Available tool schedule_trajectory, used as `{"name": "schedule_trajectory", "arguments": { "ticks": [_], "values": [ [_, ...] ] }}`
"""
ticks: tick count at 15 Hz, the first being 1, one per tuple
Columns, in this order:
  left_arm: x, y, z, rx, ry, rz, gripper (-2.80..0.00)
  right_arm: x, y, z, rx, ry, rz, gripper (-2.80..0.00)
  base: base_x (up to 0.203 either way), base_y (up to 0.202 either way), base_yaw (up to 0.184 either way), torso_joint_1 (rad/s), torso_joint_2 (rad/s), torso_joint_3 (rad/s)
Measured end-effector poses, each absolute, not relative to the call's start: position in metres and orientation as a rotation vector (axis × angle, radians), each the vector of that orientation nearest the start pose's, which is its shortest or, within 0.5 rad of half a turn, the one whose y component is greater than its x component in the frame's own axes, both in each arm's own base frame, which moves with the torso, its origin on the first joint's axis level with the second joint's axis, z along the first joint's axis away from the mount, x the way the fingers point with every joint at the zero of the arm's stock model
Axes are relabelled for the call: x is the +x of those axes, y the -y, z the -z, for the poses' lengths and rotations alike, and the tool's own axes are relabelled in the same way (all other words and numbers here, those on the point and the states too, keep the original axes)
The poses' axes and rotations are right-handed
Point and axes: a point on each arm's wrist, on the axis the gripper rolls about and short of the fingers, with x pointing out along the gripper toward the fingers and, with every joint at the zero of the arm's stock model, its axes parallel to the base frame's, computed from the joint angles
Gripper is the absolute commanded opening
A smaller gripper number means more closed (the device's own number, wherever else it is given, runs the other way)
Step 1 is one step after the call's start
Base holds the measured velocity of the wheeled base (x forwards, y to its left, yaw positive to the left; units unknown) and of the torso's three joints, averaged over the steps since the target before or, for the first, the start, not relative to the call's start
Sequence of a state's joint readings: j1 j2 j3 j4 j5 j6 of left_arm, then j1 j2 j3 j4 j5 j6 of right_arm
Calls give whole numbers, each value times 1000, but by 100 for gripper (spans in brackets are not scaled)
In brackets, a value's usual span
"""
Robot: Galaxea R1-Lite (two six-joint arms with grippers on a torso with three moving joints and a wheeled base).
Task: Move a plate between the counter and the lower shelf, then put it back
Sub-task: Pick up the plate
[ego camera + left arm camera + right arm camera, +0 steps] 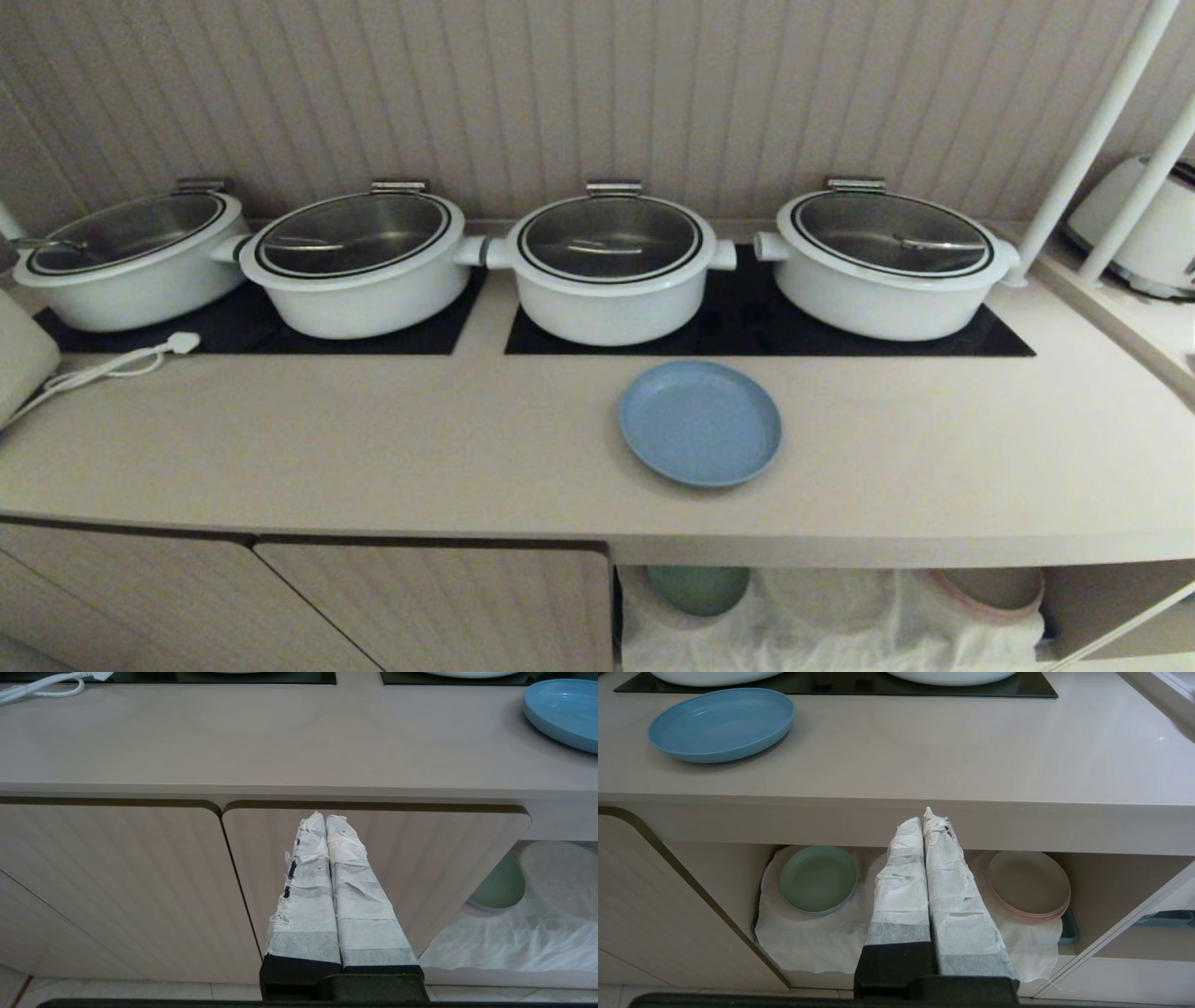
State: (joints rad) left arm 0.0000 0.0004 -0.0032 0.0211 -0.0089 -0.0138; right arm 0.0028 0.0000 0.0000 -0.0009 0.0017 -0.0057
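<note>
**Plate on tabletop, both arms parked low, grippers pressed together and empty**

Landmark: the plate [700, 423], light blue, round, low rim. It lies flat on the tabletop [373, 439], just in front of the black hob panel [934, 341] that carries the two right-hand white pots [611, 266]. Nothing touches it.

Lower shelf [1111, 891]: open recess under the tabletop, below the plate. A rumpled white cloth [817, 942] covers it. On the cloth, a green plate [818, 878] sits almost directly below the blue plate; a beige pink-edged plate [1029, 883] sits further to the robot's right. The middle of the cloth between them is hidden behind the right gripper in the right wrist view.

Left gripper [325, 817]: fingers wrapped in white tape, pressed together, holding nothing. It points at a ribbed cabinet door [117, 882], below and to the left of the plate.

Right gripper [923, 816]: same wrapping, fingers closed against each other, holding nothing. It points at the tabletop's front edge, below and to the right of the plate.

Neither arm appears in the head view.

A white cable with plug [140, 359] lies on the tabletop, far left of the plate.
</note>
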Motion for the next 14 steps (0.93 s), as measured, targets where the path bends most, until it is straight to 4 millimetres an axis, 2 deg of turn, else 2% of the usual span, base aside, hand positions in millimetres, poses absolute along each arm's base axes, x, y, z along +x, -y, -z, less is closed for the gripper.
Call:
{"name": "schedule_trajectory", "arguments": {
  "ticks": [14],
  "values": [
    [-23, 0, -74, -15, -19, 9, -280, -23, 0, -76, -5, 2, -3, -280, 0, 0, 0, 0, 0, 0]
  ]
}}
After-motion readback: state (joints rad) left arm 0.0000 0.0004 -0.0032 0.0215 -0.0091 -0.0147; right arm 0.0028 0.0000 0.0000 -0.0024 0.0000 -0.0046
